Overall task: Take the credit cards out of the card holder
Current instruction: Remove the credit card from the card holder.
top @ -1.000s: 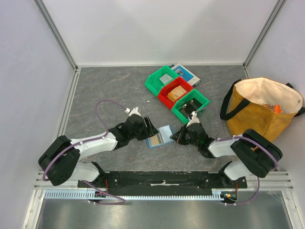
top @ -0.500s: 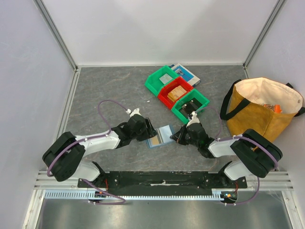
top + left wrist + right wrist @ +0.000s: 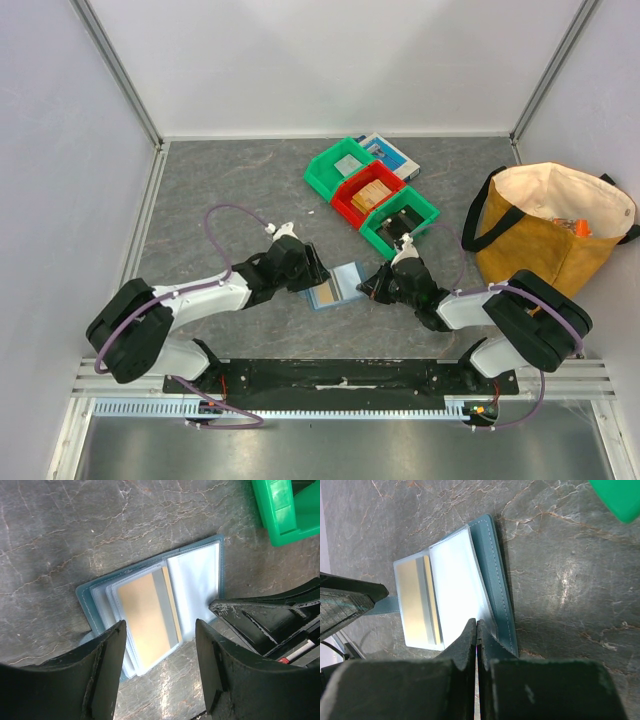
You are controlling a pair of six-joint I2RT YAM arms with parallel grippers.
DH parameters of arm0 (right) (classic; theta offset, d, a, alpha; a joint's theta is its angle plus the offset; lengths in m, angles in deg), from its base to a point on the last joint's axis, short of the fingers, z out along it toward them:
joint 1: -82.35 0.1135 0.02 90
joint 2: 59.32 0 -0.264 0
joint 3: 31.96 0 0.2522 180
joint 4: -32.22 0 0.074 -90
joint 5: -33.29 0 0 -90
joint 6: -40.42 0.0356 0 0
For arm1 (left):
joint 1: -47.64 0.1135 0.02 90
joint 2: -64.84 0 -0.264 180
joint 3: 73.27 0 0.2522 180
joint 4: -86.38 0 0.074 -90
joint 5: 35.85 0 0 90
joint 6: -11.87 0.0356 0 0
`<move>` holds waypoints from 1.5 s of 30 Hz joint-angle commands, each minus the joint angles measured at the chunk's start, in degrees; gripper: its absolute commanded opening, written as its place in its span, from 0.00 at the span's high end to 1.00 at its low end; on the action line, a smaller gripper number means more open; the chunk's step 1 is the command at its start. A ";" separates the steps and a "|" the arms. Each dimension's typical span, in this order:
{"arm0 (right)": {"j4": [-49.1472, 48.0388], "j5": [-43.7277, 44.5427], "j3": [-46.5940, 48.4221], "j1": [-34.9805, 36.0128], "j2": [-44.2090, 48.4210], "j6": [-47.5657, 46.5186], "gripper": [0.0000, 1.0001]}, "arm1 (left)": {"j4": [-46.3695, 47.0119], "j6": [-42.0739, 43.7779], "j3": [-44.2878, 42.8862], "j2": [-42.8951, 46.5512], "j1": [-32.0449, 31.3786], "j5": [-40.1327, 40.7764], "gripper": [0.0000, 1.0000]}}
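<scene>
From my remote station, the overhead view showed a grey marbled table (image 3: 230,190) with the card holder (image 3: 335,287) lying open on it, between the two arms and near their grippers. The biggest item was a tan tote bag (image 3: 550,235) with a pale lining and dark handles, which stood well to the right of the card holder. Beyond the card holder and slightly to its right, a green bin (image 3: 345,167), a red bin (image 3: 368,195) and a second green bin (image 3: 400,220) sat touching in a slanted row. A blue-and-white box (image 3: 392,152) lay flat behind them, farther again from the card holder.

The card holder was a small slate-blue wallet, spread flat with its clear plastic sleeves (image 3: 197,575) facing up. One credit card (image 3: 145,615), tan with a grey stripe, sat inside a sleeve.

My left gripper (image 3: 160,625) hung just over the card holder's left end. Its fingers were apart and the carded sleeve showed between them. My right gripper (image 3: 476,625) had its fingers pressed together, their tip at the card holder's right edge, on the rim of an empty sleeve. I could not tell whether it pinched that sleeve.
</scene>
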 commanded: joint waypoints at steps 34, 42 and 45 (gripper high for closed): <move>3.55 -0.66 0.29 -0.26 -1.86 -0.55 1.00 | -2.04 0.87 -3.47 -4.86 0.28 2.15 0.39; 3.47 -0.58 0.03 -0.35 -1.69 -0.46 1.00 | -2.22 -0.45 -2.07 -3.46 0.19 3.55 0.39; 3.38 -0.66 0.12 -0.35 -1.69 -0.46 1.00 | -2.04 -1.06 -1.72 -2.93 0.19 3.56 0.38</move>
